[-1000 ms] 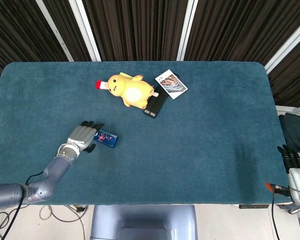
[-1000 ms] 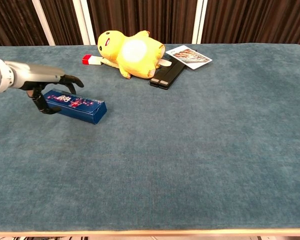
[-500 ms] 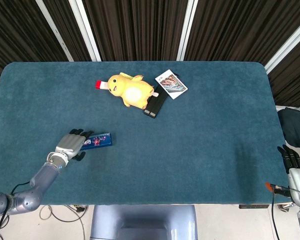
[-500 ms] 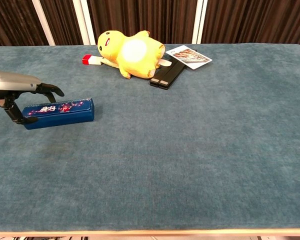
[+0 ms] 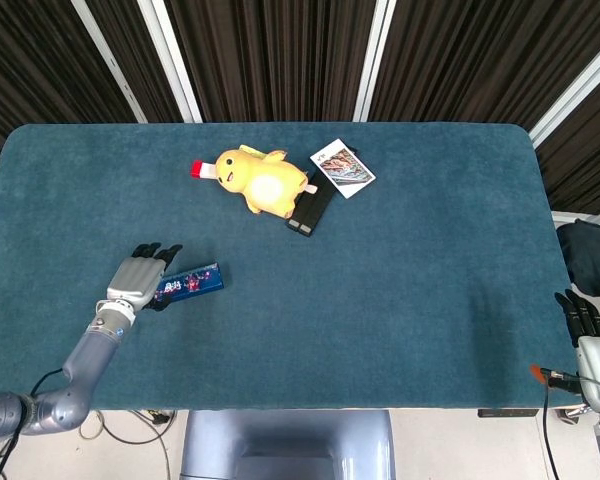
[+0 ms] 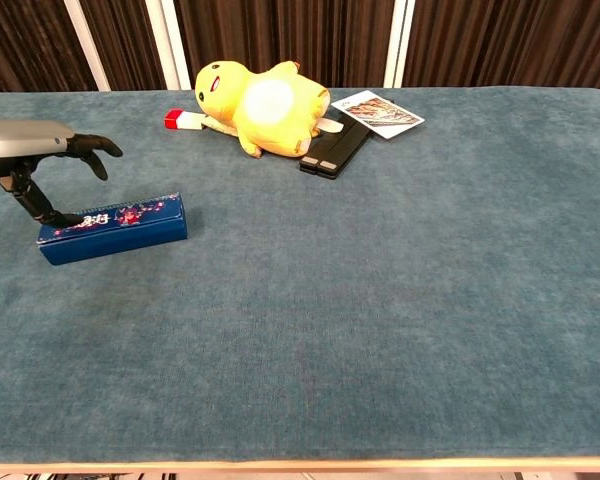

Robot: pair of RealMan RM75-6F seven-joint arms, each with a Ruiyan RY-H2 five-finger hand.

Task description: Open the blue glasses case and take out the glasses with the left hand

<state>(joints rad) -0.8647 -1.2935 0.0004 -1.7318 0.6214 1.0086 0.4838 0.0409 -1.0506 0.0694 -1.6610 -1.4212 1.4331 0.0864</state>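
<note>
The blue glasses case (image 5: 190, 283) (image 6: 115, 227) lies closed and flat on the teal table (image 5: 400, 270), at the left, about midway between front and back. My left hand (image 5: 135, 280) (image 6: 35, 150) is at the case's left end. Its fingers (image 6: 95, 148) are spread and raised above the case, and the thumb (image 6: 40, 205) reaches down to the case's left end. Nothing is gripped in it. No glasses are visible. My right hand (image 5: 592, 335) hangs off the table's right edge with its fingers straight and nothing in them; the chest view does not show it.
A yellow plush toy (image 5: 263, 180) (image 6: 265, 105) lies at the back centre, with a small red and white item (image 5: 200, 169) (image 6: 183, 121) by its head. A black flat object (image 5: 312, 207) (image 6: 335, 148) and a printed card (image 5: 342, 167) (image 6: 377, 112) lie to its right.
The case has been turned and dragged left toward the front left. My left hand moved with it, and its fingers have since lifted off the case's top. The right hand stayed put.
</note>
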